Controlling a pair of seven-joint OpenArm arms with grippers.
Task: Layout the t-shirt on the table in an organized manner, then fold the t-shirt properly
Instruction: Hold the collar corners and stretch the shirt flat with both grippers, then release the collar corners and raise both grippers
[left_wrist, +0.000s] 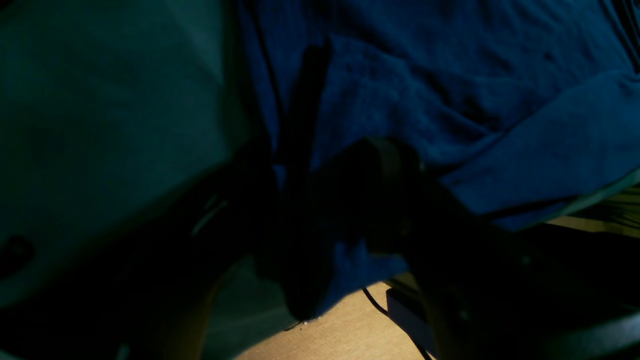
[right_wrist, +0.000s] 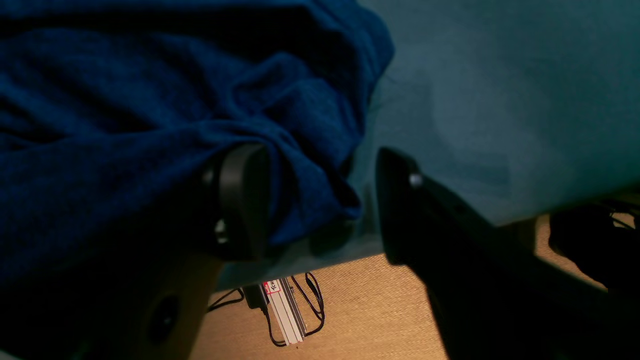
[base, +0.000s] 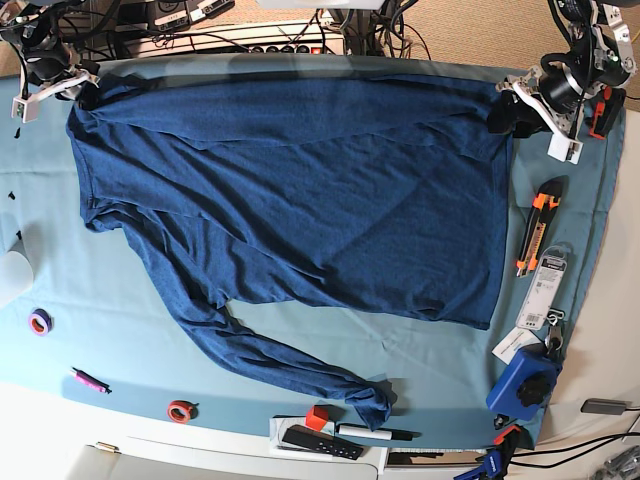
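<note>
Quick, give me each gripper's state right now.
Left gripper: part open around the t-shirt at the table edge.
Right gripper: open, one finger against the shirt, holding nothing.

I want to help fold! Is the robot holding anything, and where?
The left gripper is part open around a bottom corner of the t-shirt at the table edge, not pinching it; the right gripper is open, holding nothing.

Tan woven floor (right_wrist: 360, 305) below; cables and power strip (right_wrist: 285, 310) lying on it; dim light.

Navy t-shirt (base: 300, 200) spread across table (base: 120, 330)
</note>
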